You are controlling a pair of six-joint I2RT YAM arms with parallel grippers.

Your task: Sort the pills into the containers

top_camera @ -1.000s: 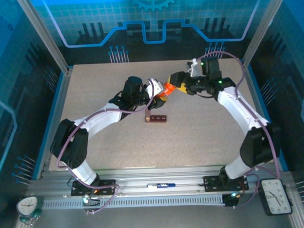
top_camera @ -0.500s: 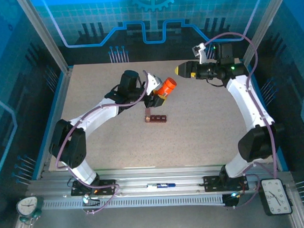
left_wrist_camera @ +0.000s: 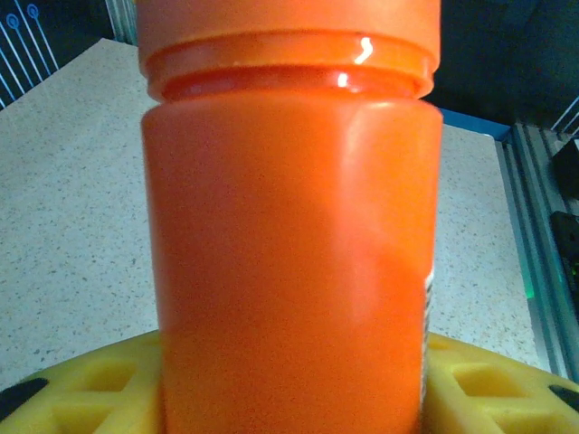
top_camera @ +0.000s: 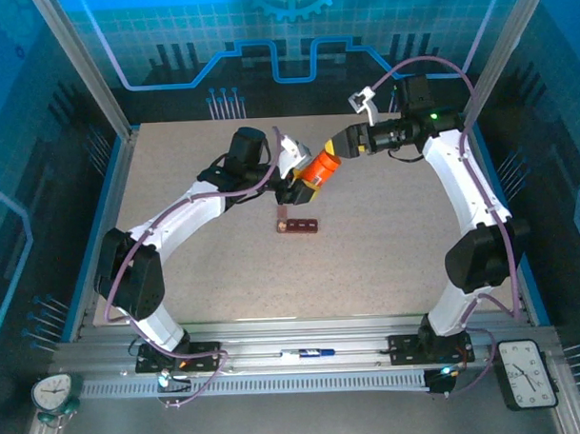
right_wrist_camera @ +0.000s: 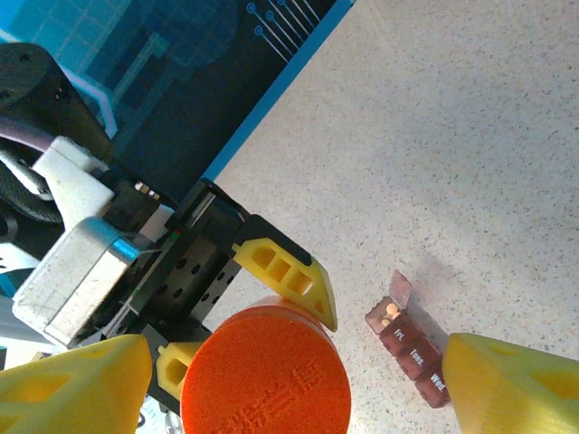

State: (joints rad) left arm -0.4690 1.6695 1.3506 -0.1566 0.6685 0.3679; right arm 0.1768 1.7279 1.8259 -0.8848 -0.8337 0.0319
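**Pill sorting, mid-task:** The dark red-brown pill organizer lies flat near the middle of the speckled table. Its long axis runs left to right across the overhead view. The lid of its left end compartment stands raised, with small pale pills inside. Bare tabletop lies on every side of it, and the table's edges are well away. Just beyond the organizer and above the surface, the left gripper clamps the body of an orange pill bottle, tilted so that its cap points toward the right arm. The right gripper is at that cap — its yellow fingers spread wide to either side, not pressing on it. Both arms arch over the table's far half, while the near half lies open.
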